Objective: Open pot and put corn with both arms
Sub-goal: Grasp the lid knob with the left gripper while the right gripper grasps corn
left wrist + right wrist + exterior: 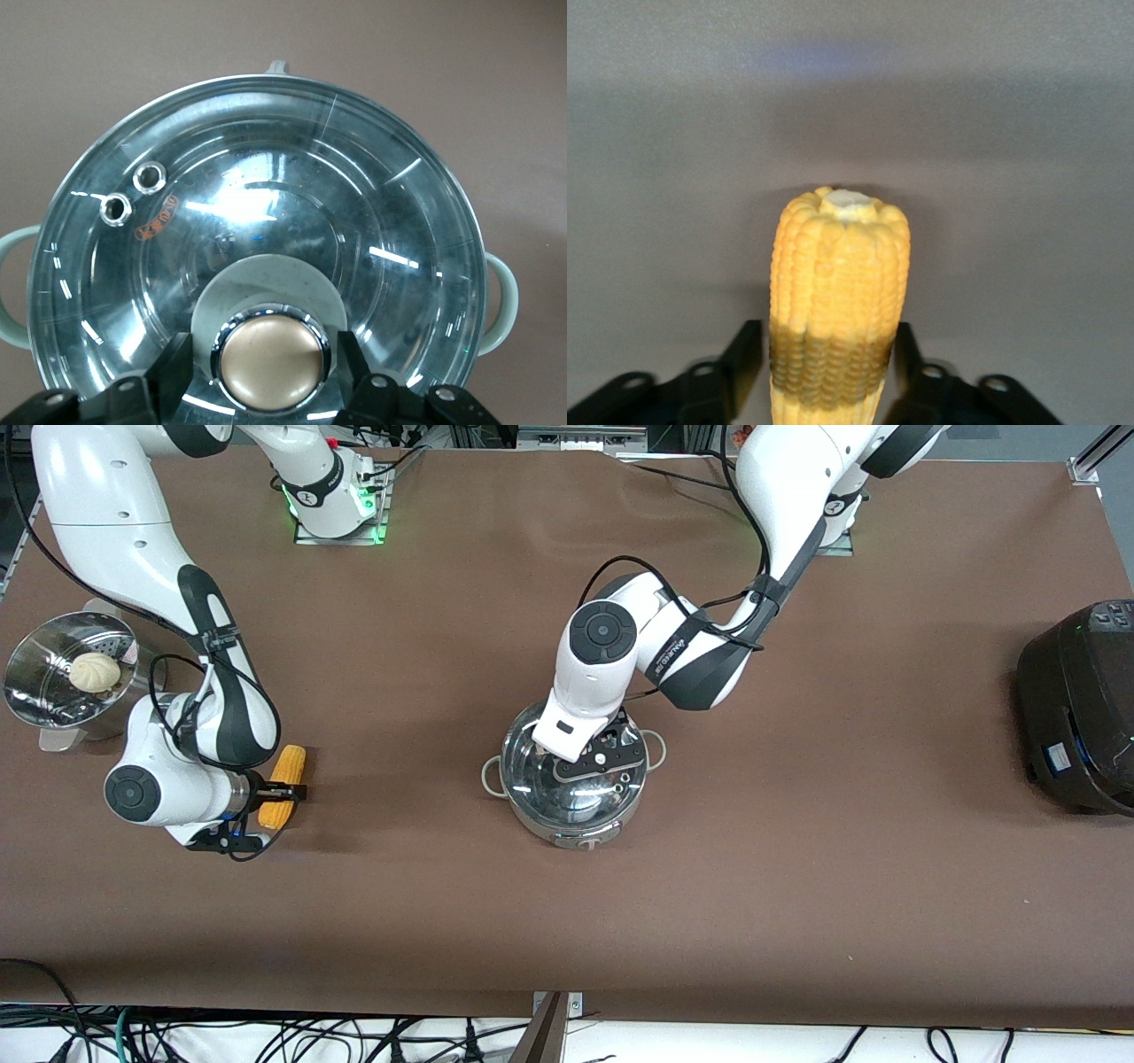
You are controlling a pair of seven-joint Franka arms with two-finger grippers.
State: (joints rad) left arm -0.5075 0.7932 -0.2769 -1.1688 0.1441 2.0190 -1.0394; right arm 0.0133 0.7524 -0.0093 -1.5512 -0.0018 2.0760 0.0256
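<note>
The left end effector [266,367] closes around the glass lid's tan knob [268,359] on the mid-tabletop pot [571,779] to uncover it, while the right end effector [828,363] closes on the corn [283,786] lying beside the steamer basket [62,677], ready for loading.

Pot [532,815]: polished stainless steel, mirror-bright; loop handles matt pale grey. Lid [266,221]: clear glossy glass, strong glare streaks; knob [268,360] smooth satin tan in a chromed ring. Corn [837,301]: bumpy kernel rows, waxy yellow-orange sheen. Table [797,868]: matt brown, felt-like covering. Steamer basket [35,691], upper left of frame: shiny perforated steel. Cooker [1076,708]: glossy black plastic.
</note>
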